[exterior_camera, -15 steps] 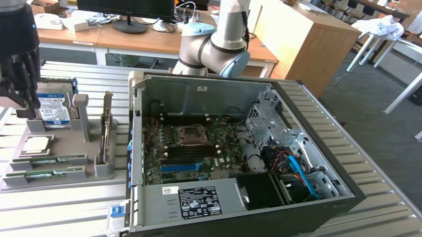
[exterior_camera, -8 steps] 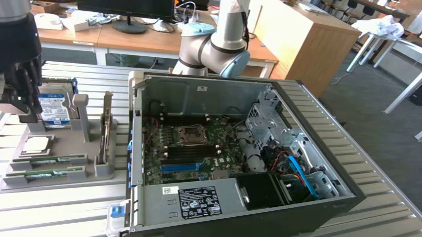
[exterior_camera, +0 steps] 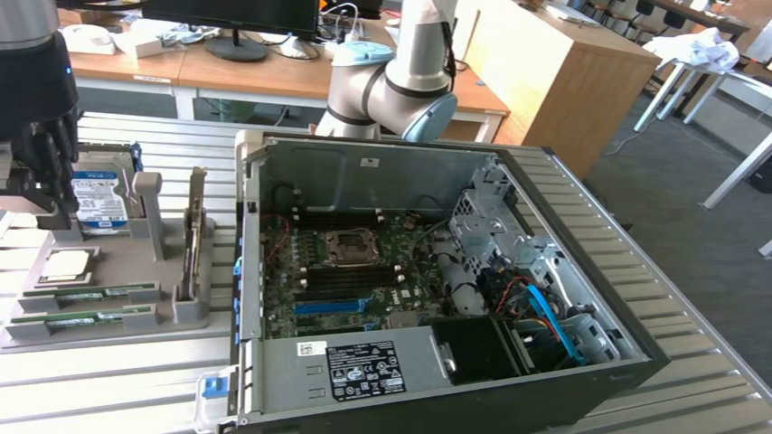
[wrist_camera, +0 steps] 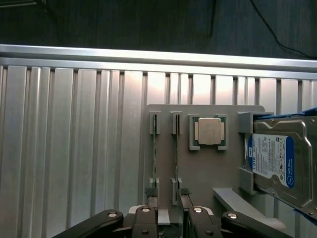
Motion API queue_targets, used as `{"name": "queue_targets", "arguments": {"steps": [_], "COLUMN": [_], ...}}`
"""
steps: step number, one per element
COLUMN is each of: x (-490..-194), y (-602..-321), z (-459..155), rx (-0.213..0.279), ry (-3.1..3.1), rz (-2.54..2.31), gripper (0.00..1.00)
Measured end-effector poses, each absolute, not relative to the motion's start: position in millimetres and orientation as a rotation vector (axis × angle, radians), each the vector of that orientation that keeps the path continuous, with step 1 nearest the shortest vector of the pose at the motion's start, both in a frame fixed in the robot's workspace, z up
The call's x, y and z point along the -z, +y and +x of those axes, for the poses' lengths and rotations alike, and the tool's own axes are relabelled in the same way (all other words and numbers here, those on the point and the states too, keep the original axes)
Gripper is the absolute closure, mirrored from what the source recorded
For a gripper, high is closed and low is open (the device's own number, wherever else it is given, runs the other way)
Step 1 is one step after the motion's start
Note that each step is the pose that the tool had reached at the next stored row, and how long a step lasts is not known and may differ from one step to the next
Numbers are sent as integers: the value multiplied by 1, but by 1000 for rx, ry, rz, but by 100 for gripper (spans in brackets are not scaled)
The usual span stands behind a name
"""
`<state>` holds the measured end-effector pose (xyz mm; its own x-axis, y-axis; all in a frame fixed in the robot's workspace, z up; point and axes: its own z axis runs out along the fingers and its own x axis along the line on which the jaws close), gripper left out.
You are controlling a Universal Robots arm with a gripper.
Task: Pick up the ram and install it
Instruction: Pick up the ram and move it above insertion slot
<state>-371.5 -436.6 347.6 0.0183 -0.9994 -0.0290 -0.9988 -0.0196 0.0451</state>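
Ram (wrist_camera: 177,158) on edge in its tray slot, gripper (wrist_camera: 167,197) over it with fingers spread, nothing held.
Ram sits in the grey parts tray (wrist_camera: 213,168) at the exterior view's left, just beside a twin stick (wrist_camera: 154,158). Next along are the processor chip (wrist_camera: 209,131) and the hard drive (wrist_camera: 280,163). The open PC case (exterior_camera: 458,271) is well apart, to the exterior view's right. The fingertips (wrist_camera: 184,191) look to straddle the ram, but the other pad is close to the twin. Judgement: for a clean pick, centre on one stick only, stay clear of the twin and the slot posts, descend square, clamp the flat faces, and lift straight so it doesn't bind.
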Motion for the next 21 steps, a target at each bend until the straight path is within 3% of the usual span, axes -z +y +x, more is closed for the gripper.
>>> {"name": "queue_targets", "arguments": {"steps": [21], "x": [-345], "y": [-431], "z": [-371], "rx": [82], "ry": [-2191], "rz": [2233], "gripper": [70]}}
